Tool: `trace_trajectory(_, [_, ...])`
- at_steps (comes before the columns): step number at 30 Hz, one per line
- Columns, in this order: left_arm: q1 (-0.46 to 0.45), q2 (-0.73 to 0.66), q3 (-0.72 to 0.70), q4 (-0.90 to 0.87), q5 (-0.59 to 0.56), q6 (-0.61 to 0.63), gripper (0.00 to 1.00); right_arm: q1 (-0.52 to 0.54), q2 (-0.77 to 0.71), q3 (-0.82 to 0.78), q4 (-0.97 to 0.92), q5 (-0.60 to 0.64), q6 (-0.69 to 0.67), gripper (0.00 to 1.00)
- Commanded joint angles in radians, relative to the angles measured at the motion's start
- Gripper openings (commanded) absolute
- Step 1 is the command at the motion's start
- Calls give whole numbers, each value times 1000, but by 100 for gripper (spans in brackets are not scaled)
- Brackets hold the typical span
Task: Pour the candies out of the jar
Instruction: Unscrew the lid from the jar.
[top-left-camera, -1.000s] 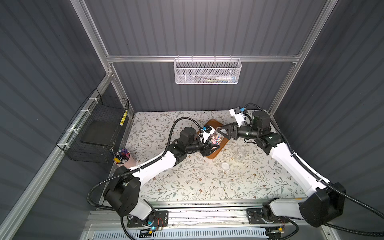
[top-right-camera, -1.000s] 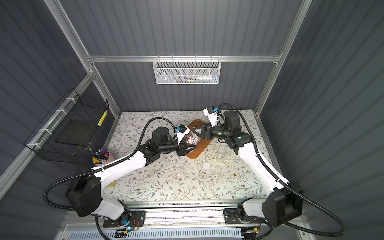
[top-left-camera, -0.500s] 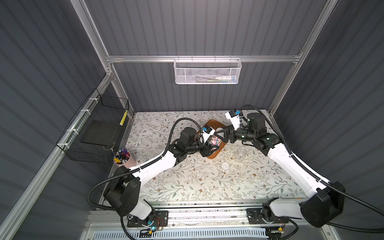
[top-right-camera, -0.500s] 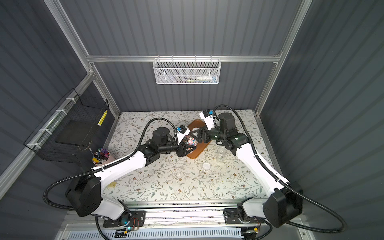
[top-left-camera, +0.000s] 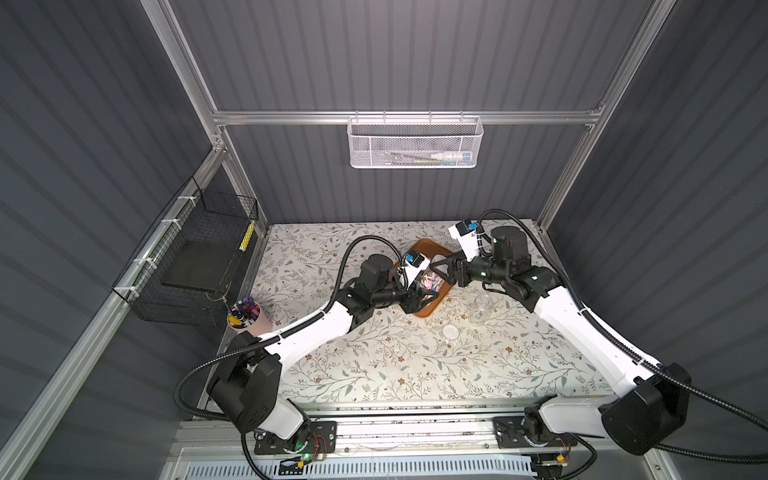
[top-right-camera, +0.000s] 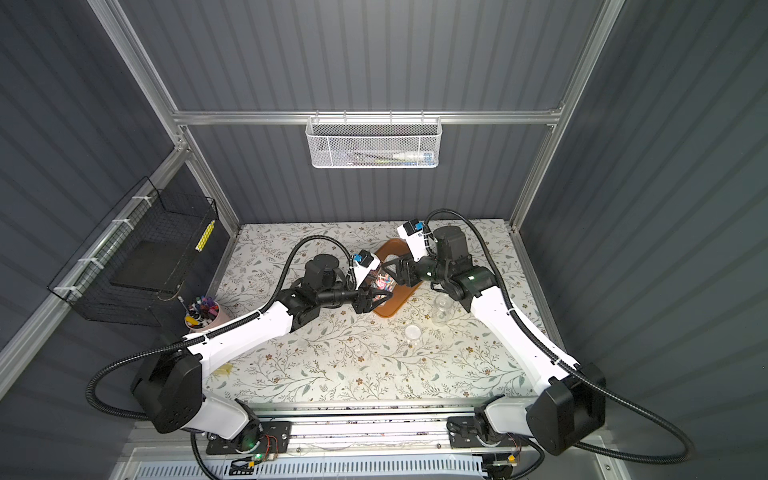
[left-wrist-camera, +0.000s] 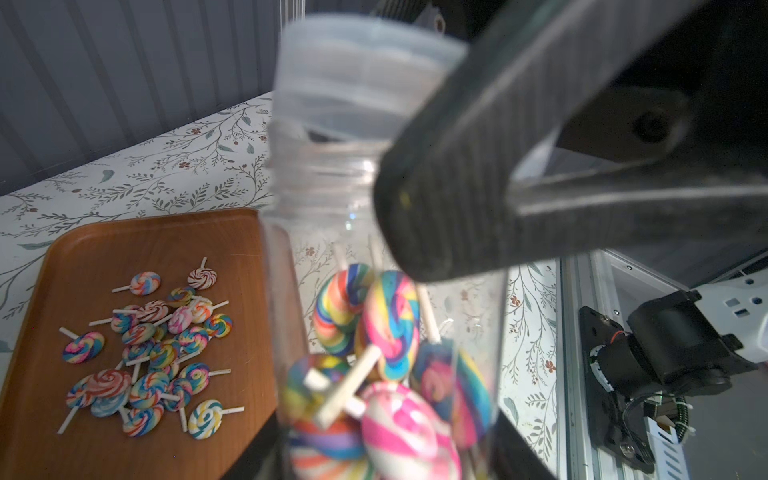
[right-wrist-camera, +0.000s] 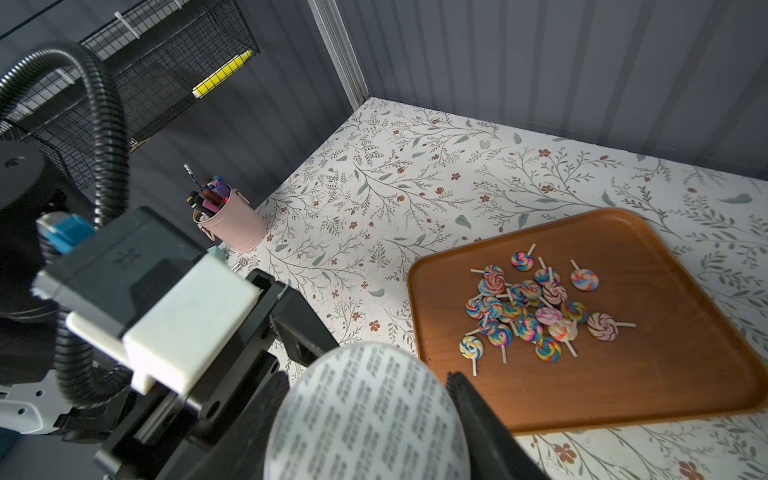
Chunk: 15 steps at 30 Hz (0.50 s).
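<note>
The right arm (top-left-camera: 573, 316) had come down a little, and the right end effector (top-left-camera: 441, 271), open a little wider at the jar (top-left-camera: 429, 283) a second before, still stood at its capped end with the jaws drawn in. Nearest the robot, off the tray's near right corner, an empty jar (top-left-camera: 480, 308) and a loose cap (top-left-camera: 451, 331) sat on the table (top-left-camera: 374, 365), well apart from both arms. Next, over the tray's near edge, the left end effector (top-left-camera: 422, 297) was clamped on the jar's body, holding it in the air with candies (left-wrist-camera: 390, 328) packed in its lower part. The jar seemed tipped, its long axis running from the left end effector up toward the right one, lid end farthest. There the lid (right-wrist-camera: 370, 415) lay face-on between the right fingers (right-wrist-camera: 490, 419), which stood against both its sides; it looked gripped, though how firmly could not be told. So the lid sat straight ahead of the right end effector, the nearer of the two, lined up for a twist-off. Beyond, at the tray's middle, spilled candies (right-wrist-camera: 528, 311) already lay in a heap
</note>
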Motion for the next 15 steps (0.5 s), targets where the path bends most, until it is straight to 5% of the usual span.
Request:
trace_trajectory(1, [-6, 1, 14, 31, 12, 0, 0, 4, -17, 25, -8, 15, -13, 52])
trace_trajectory(15, [-6, -4, -5, 18, -1, 16, 0, -53, -38, 17, 21, -21, 50, 49])
